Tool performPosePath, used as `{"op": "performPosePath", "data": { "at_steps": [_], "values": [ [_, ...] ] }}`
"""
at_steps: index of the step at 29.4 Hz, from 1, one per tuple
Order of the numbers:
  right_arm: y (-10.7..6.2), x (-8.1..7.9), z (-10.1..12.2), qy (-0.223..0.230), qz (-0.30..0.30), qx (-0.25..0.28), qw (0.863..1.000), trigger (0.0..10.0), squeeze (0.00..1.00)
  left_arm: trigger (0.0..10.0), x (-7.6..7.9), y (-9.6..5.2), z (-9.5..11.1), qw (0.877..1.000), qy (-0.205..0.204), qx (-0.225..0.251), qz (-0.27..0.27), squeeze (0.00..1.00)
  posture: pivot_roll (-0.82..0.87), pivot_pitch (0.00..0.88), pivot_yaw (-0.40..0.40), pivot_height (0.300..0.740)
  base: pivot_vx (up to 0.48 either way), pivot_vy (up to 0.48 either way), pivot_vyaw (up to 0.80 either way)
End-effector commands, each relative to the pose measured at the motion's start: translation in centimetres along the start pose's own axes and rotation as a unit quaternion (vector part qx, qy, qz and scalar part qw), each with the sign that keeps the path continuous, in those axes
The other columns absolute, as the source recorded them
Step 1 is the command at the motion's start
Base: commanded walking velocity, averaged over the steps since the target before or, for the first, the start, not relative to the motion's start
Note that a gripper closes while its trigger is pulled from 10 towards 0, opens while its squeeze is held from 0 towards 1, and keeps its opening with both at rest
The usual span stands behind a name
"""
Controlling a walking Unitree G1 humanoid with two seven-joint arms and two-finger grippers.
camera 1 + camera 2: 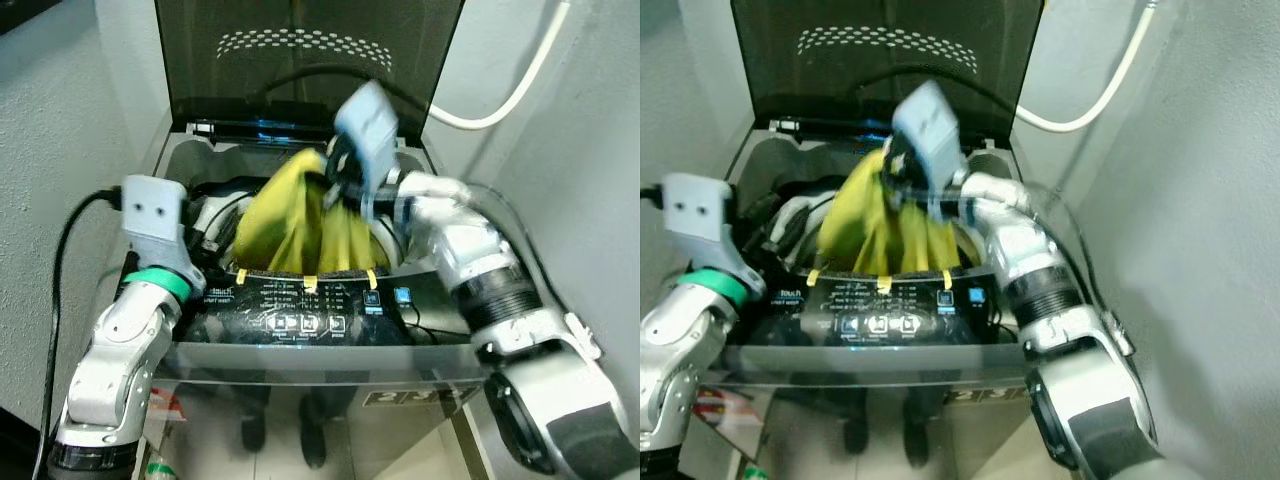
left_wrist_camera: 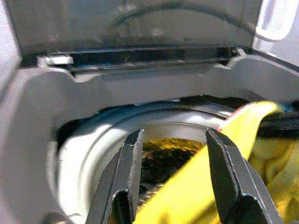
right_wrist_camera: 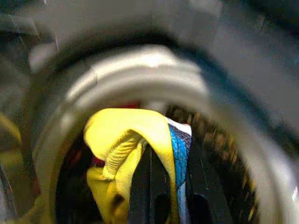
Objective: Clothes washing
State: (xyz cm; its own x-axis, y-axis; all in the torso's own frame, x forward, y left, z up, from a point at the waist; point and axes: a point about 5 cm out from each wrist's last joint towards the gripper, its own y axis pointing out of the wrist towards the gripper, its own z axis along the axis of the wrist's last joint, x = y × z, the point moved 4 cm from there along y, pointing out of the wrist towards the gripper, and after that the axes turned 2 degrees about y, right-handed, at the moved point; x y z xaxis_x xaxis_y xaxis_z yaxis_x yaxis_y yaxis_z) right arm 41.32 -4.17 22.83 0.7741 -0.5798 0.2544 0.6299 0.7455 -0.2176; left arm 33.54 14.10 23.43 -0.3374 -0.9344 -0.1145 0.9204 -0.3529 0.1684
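Observation:
A top-loading washing machine (image 1: 300,325) stands before me with its dark lid (image 1: 300,60) raised. A yellow garment (image 1: 295,225) hangs from my right gripper (image 1: 335,180) above the drum opening, its lower part draped into the drum. In the right wrist view the black fingers (image 3: 149,186) are shut on a fold of the yellow garment (image 3: 124,135) with a blue patch, over the drum rim (image 3: 140,70). My left gripper (image 2: 173,140) is open at the drum's left side, with yellow cloth (image 2: 210,177) lying between and below its fingers.
A white wall (image 1: 50,120) closes in on the left and another wall (image 1: 590,150) on the right. A white hose (image 1: 510,90) runs behind the machine. The control panel (image 1: 305,300) faces me at the front edge. A black cable (image 1: 60,260) hangs by my left arm.

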Motion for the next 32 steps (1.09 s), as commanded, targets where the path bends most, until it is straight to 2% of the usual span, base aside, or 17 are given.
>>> {"op": "performPosePath", "data": {
  "at_steps": [1,2,3,5,6,9,14,17,18,20,22,24,26,27,28,30,32],
  "values": [
    [-0.4,0.5,-0.1,-0.006,-0.007,-0.01,1.0,10.0,0.0,10.0,0.9,0.1,-0.1,0.999,-0.005,-0.016,-0.028,0.0,0.16,0.054,-0.013,0.74,0.0,0.0,0.0],
    [-0.6,1.0,-0.4,0.001,-0.02,-0.02,1.0,10.0,0.61,10.0,1.4,0.1,-0.5,0.998,-0.007,-0.041,-0.052,0.0,0.15,0.051,0.006,0.74,0.0,0.0,0.0],
    [-1.0,1.6,-0.3,0.014,-0.036,-0.022,0.999,10.0,1.0,10.0,1.7,0.1,-0.5,0.996,-0.012,-0.054,-0.072,0.0,0.15,0.052,0.012,0.74,0.0,0.0,0.0],
    [-1.3,2.0,-0.1,0.022,-0.044,-0.023,0.999,10.0,1.0,10.0,1.8,0.1,-0.5,0.994,-0.015,-0.062,-0.083,0.0,0.15,0.05,0.017,0.74,0.0,0.0,0.0],
    [-2.3,3.8,0.7,0.03,-0.097,-0.015,0.995,10.0,0.0,10.0,2.0,-0.1,-0.6,0.993,-0.008,-0.07,-0.099,0.0,0.16,0.047,0.021,0.74,0.0,0.0,0.0],
    [-2.7,4.5,1.1,0.034,-0.116,-0.01,0.993,10.0,0.0,10.0,2.0,-0.1,-0.6,0.992,-0.006,-0.072,-0.102,0.0,0.16,0.047,0.021,0.74,0.0,0.0,0.0],
    [-4.3,6.1,3.6,0.065,-0.136,0.04,0.988,10.0,0.0,10.0,2.0,-0.3,-1.1,0.99,-0.03,-0.095,-0.104,0.0,0.15,0.047,0.029,0.74,0.0,0.0,0.0],
    [-7.2,8.5,7.6,0.093,-0.189,0.168,0.963,10.0,0.0,10.0,1.3,-0.2,-1.3,0.989,-0.039,-0.113,-0.085,0.0,0.15,0.044,0.04,0.74,0.0,0.0,0.0],
    [-7.2,8.5,7.6,0.093,-0.189,0.168,0.963,10.0,0.0,10.0,1.3,-0.2,-1.3,0.989,-0.039,-0.113,-0.085,0.0,0.15,0.044,0.04,0.74,0.0,0.0,0.0],
    [-8.4,9.2,8.0,0.099,-0.224,0.214,0.946,10.0,0.0,10.0,0.7,0.0,-1.4,0.99,-0.028,-0.119,-0.073,0.0,0.15,0.038,0.049,0.74,0.0,0.0,0.0],
    [-8.7,9.2,7.8,0.098,-0.238,0.223,0.94,10.0,0.0,10.0,0.5,0.0,-1.4,0.99,-0.023,-0.121,-0.071,0.0,0.15,0.038,0.049,0.74,0.0,0.0,0.0],
    [-8.6,8.6,6.9,0.1,-0.249,0.231,0.935,10.0,0.0,10.0,0.4,0.3,-1.4,0.992,0.001,-0.108,-0.067,0.0,0.15,0.034,0.051,0.74,0.0,0.0,0.0],
    [-8.0,5.8,4.7,0.09,-0.266,0.238,0.93,10.0,0.0,10.0,-0.4,0.6,-1.8,0.995,0.007,-0.099,-0.022,0.0,0.15,0.023,0.047,0.74,0.0,0.0,0.0],
    [-7.8,4.4,3.5,0.112,-0.278,0.244,0.922,10.0,0.0,10.0,-0.5,0.7,-1.9,0.995,0.007,-0.095,-0.012,0.0,0.15,0.018,0.048,0.74,0.0,0.0,0.0],
    [-7.8,4.4,3.5,0.112,-0.278,0.244,0.922,10.0,0.0,10.0,-0.5,0.7,-1.9,0.995,0.007,-0.095,-0.012,0.0,0.15,0.018,0.048,0.74,0.0,0.0,0.0],
    [-7.4,2.3,1.5,0.147,-0.284,0.246,0.915,10.0,0.0,10.0,0.5,0.8,-2.1,0.995,0.007,-0.094,-0.031,0.0,0.15,0.011,0.048,0.74,0.0,0.0,0.8],
    [-7.2,1.7,0.9,0.157,-0.286,0.246,0.913,10.0,0.0,10.0,1.1,0.8,-2.2,0.994,0.012,-0.095,-0.045,0.0,0.15,0.011,0.048,0.74,0.0,0.0,0.8]
  ]
}}
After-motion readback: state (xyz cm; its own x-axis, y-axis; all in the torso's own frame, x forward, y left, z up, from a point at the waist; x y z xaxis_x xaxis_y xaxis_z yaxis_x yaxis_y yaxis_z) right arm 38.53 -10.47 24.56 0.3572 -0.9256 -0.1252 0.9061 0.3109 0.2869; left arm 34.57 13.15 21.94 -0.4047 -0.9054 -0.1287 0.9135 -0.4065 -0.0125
